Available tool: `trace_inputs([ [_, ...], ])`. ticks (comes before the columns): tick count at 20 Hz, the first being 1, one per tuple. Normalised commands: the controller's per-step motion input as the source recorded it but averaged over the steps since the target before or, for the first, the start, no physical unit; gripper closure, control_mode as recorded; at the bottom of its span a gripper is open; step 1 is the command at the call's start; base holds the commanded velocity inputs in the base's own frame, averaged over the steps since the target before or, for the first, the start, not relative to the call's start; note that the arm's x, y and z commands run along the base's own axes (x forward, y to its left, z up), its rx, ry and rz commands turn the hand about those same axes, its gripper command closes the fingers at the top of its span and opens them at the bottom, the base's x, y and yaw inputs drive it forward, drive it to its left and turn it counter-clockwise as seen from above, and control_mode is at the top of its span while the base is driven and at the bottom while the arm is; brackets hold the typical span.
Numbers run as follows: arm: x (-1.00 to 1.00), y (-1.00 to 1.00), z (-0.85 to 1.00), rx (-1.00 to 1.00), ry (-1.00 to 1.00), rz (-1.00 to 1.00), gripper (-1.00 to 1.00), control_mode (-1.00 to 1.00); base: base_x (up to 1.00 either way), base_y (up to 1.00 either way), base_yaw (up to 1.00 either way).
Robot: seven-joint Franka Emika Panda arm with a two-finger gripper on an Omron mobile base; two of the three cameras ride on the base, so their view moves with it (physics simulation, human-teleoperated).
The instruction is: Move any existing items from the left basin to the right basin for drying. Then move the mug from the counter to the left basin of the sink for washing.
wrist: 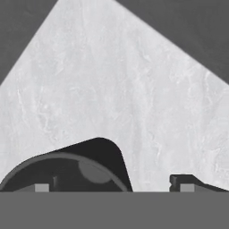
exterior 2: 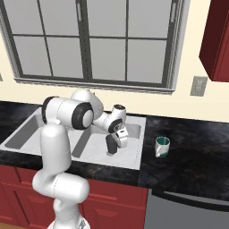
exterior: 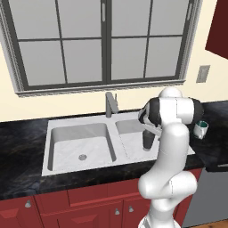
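Note:
The dark grey tumbler [exterior: 147, 141] [exterior 2: 111, 144] stands upright on the floor of the right basin [exterior: 130, 129] [exterior 2: 134, 136]. My gripper [exterior 2: 118, 137] hovers right over it, angled down. In the hand view the tumbler's rim [wrist: 62, 167] curves at the lower left, and my gripper [wrist: 115, 185] is open, jaws spread wide. One fingertip [wrist: 42, 187] sits over the tumbler's mouth, the other [wrist: 188, 182] well outside its wall. The left basin [exterior: 67, 147] [exterior 2: 20, 134] holds nothing. The white mug [exterior: 200, 129] [exterior 2: 162, 146] with a teal inside stands on the black counter [exterior: 22, 156] right of the sink.
A grey faucet [exterior: 110, 104] rises behind the divider between the basins. A window spans the wall behind. Red cabinet fronts [exterior: 67, 205] run below the counter, and a grey appliance front [exterior 2: 192, 210] sits at the right.

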Motion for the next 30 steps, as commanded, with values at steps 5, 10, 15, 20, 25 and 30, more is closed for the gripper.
trace_inputs([
  [5,-0.06,0.00,0.27,0.00,0.00,0.00,-1.00,-1.00,0.00,0.00,0.00],
  [10,-0.13,0.00,0.27,0.00,0.00,0.00,-1.00,-1.00,0.00,0.00,0.00],
  [15,-0.14,0.00,0.34,0.00,0.00,-0.03,-1.00,-1.00,0.00,0.00,0.00],
  [20,-0.10,-0.01,0.39,-0.01,0.00,-0.03,-1.00,-1.00,0.00,0.00,0.00],
  [25,-0.11,-0.05,0.37,-0.01,0.04,-0.06,-1.00,-1.00,0.00,0.00,0.00],
  [30,-0.15,-0.12,0.30,0.00,0.10,-0.06,-1.00,-1.00,0.00,0.00,0.00],
])
